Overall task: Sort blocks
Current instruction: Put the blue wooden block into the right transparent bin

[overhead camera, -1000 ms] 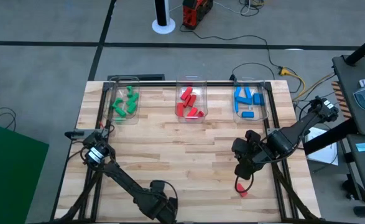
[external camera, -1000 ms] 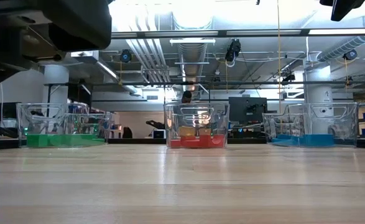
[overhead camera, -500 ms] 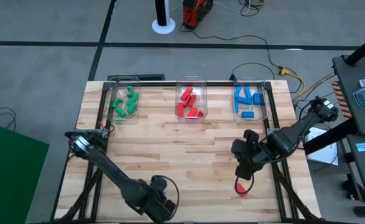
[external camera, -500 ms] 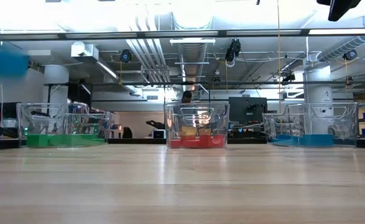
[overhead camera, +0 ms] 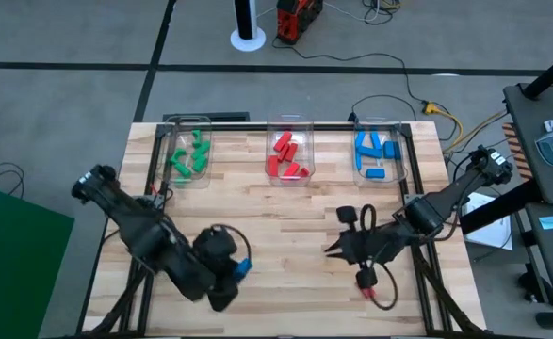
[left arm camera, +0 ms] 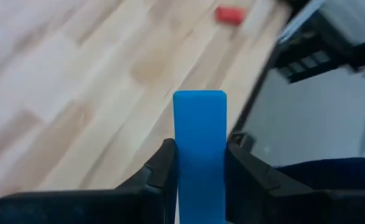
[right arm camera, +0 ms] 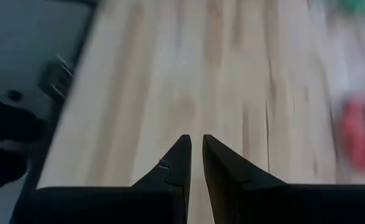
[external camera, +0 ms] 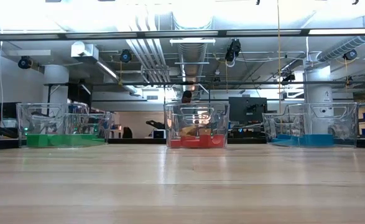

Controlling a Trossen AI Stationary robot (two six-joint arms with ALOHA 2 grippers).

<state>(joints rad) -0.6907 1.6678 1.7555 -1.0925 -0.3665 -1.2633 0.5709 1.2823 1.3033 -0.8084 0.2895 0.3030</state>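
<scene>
**A:** How far along is the sorting on the table (overhead camera: 285, 212)?

**B:** Nearly done, by the look of it. Three clear bins sit along the far edge: the green bin (overhead camera: 188, 155) at eleven o'clock, the red bin (overhead camera: 289, 155) at twelve, the blue bin (overhead camera: 380, 153) at one. Each holds only blocks of its own colour. Two strays remain: a blue block (left arm camera: 199, 155) in the left arm's grip over the near left of the table, and a red block (overhead camera: 368, 293) lying on the wood at five o'clock, near the edge.

**A:** And the jaws?

**B:** The left gripper (left arm camera: 199, 163), at about seven o'clock, is clamped on the blue block, one finger pressed to each long side, the bar standing out past the tips. The right gripper (right arm camera: 193, 163), at four o'clock, holds nothing; its fingers are drawn nearly together, a thin gap between the tips, above bare wood.

**A:** What is left?

**B:** Likely the blue block to the one o'clock bin, then the red stray to the middle bin.
</scene>
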